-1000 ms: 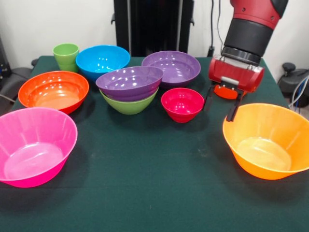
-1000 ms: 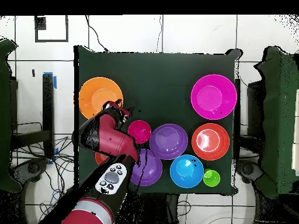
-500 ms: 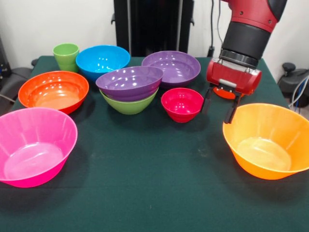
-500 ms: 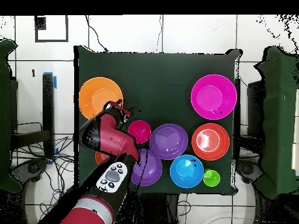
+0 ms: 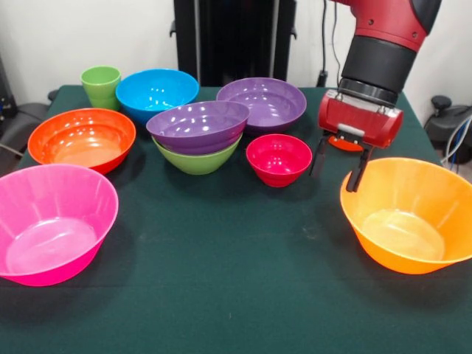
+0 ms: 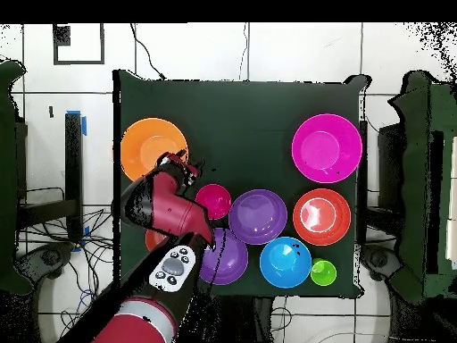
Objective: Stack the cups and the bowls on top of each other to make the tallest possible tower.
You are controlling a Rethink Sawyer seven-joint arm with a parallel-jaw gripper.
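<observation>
My gripper (image 5: 337, 168) hangs open with nothing between its fingers, just above the table between the small magenta bowl (image 5: 279, 158) and the large orange bowl (image 5: 409, 214). Behind it a small orange bowl (image 5: 341, 141) is mostly hidden. The tower (image 5: 198, 136) is a purple bowl resting in a lime-green bowl (image 5: 198, 160). A second purple bowl (image 5: 262, 102), a blue bowl (image 5: 156, 92), a red-orange bowl (image 5: 81, 138) and a large pink bowl (image 5: 51, 221) stand apart. The green cup (image 5: 101, 85) sits at the far left corner. From overhead the gripper (image 6: 183, 165) is beside the orange bowl (image 6: 153, 147).
The green-clothed table (image 5: 236, 295) has bare cloth across its front middle. My red arm (image 6: 170, 214) crosses over the table edge near the purple bowl (image 6: 228, 259) in the overhead view. Dark chairs stand at both sides of the table.
The gripper drifted slightly left and down, then came back right to just below where it was. No bowl or cup moved.
</observation>
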